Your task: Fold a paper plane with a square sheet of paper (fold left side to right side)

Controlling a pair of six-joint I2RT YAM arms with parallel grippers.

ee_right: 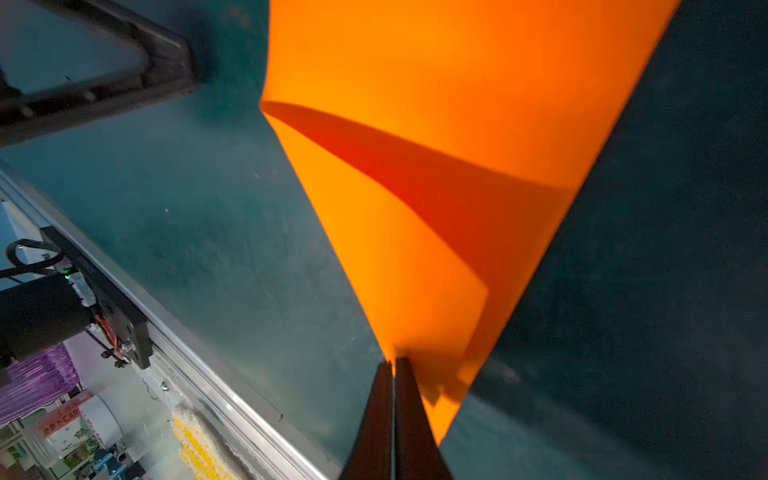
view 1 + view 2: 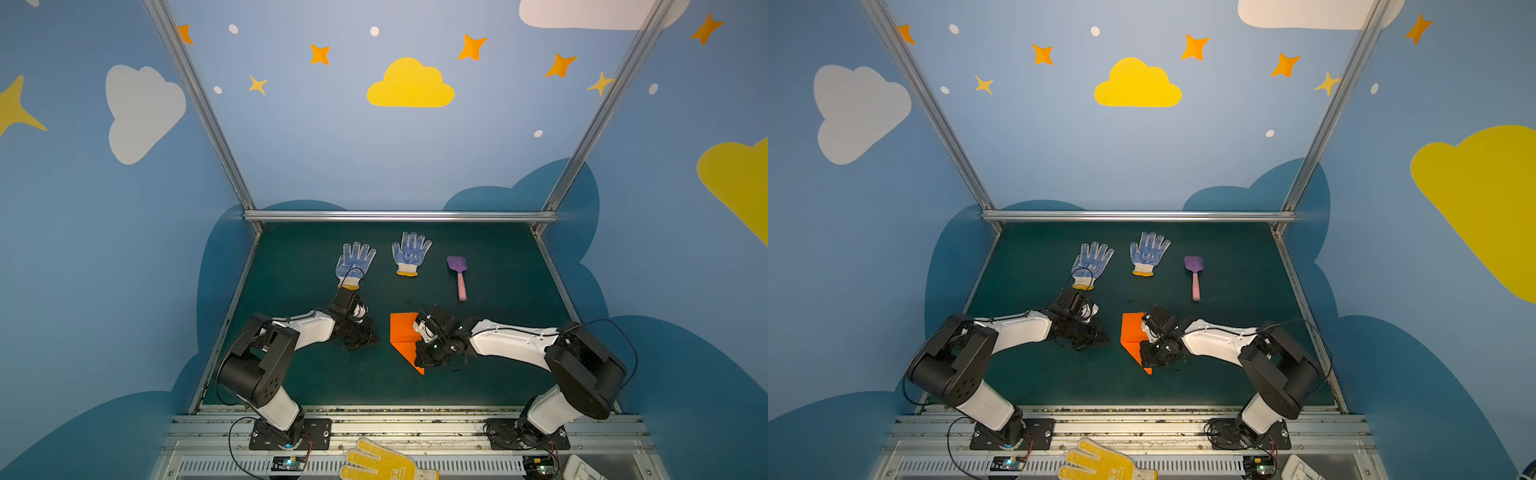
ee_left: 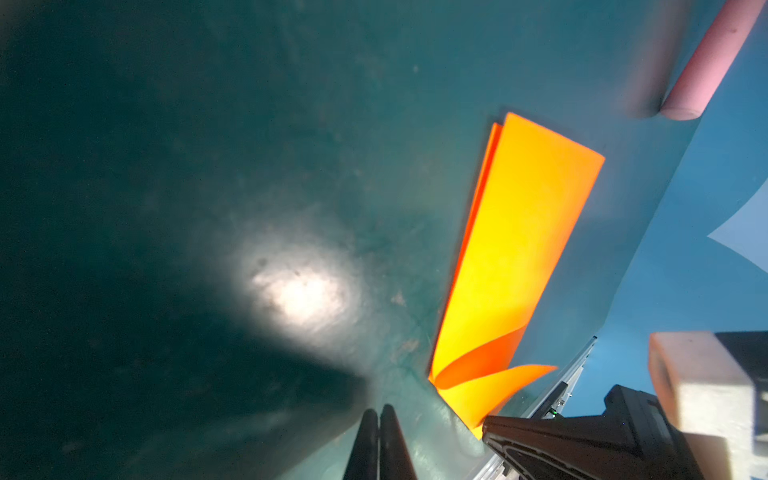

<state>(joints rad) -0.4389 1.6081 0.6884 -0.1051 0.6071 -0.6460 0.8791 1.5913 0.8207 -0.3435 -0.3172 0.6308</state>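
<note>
**Gloves, a toy shovel and a painted sky**

Near the back of the dark green mat (image 2: 291,270) lie two white gloves with blue dots, the left glove (image 2: 354,264) and the right glove (image 2: 410,254), fingers toward the back wall. Beside them, apart, lies a toy shovel (image 2: 458,274), purple blade rearward, pink handle forward. A yellow dotted glove (image 2: 380,461) rests on the front rail. The blue walls carry a yellow cloud (image 2: 409,85) and orange stars.
</note>
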